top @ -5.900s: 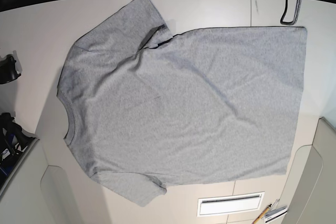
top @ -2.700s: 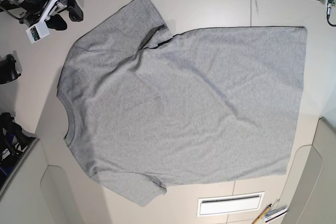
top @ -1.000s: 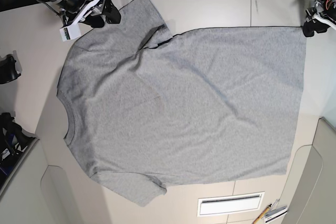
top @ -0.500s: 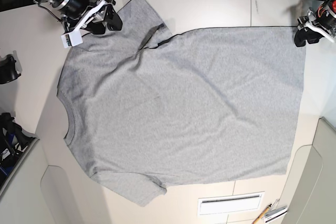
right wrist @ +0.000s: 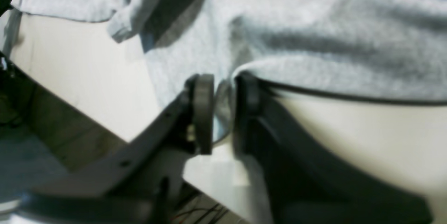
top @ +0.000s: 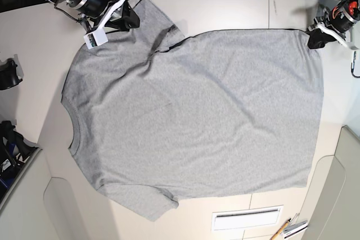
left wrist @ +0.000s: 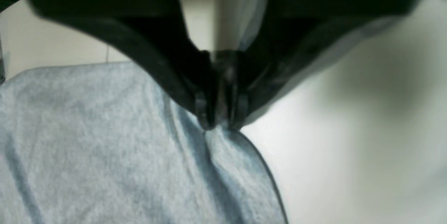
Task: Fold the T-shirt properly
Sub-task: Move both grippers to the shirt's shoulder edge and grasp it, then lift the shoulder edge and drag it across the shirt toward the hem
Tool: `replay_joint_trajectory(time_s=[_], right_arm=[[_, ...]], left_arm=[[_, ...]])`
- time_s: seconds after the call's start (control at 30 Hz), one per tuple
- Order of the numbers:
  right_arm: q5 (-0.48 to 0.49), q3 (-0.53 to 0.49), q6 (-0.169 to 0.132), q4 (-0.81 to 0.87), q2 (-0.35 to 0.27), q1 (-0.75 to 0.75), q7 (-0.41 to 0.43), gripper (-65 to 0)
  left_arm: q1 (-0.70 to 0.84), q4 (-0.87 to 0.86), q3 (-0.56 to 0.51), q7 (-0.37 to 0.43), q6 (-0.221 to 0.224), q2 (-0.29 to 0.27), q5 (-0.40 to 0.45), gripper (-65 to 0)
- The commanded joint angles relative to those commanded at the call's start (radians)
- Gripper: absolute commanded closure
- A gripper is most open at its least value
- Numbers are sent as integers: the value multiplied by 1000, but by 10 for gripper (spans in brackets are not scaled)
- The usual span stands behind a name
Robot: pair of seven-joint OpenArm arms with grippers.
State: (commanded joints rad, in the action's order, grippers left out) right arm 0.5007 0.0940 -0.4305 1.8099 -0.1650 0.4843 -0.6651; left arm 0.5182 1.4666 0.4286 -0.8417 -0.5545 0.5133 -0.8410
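Observation:
The grey T-shirt (top: 197,111) lies spread flat with its plain side up, collar to the left and hem to the right. My left gripper (top: 314,40) sits at the far hem corner and is shut on the T-shirt (left wrist: 87,154); the left wrist view shows that gripper (left wrist: 220,124) pinching a ridge of cloth. My right gripper (top: 132,19) is at the far sleeve. In the right wrist view this gripper (right wrist: 225,112) has its fingers (right wrist: 204,112) closed to a narrow gap on the T-shirt's (right wrist: 314,42) edge.
Black fixtures (top: 8,74) stand at the table's left edge. A white slotted vent (top: 247,218) and some pens (top: 289,229) lie near the front edge. A raised beige panel (top: 337,189) flanks the front right. The table's far edge runs just behind both grippers.
Both grippers came in from the far corners onto the shirt. The left one shut on the hem corner and drew it slightly inward. The right one slid right onto the far sleeve.

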Motion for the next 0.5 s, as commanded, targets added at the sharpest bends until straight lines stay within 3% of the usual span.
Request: replay_joint_trajectory(time_s=[0.03,0.1,0.23,0.37,0.43,0.5], right_arm=[[-10,0,0,0,0,-3,6,-49],[-35,0,-2,0,0,-19,6,0],[-52,0,-5,1,0,-29,-1,0],[-46,13,-5,1,0,-28,-60,0],[-17,37,-36,3,0,-23,-81,0],[48,77,-77,6,0,-9,-103,0]], left_arm=[[0,0,0,9,0,0,12,-15],[0,0,0,27,-20,0,41,0],[0,2,13,33,-72,1,56,0],[0,45,86,21,-81,3,56,0],[1,83,125,-1,-144,3,49,0],[3,114,147,-50,-144,3,-4,0]])
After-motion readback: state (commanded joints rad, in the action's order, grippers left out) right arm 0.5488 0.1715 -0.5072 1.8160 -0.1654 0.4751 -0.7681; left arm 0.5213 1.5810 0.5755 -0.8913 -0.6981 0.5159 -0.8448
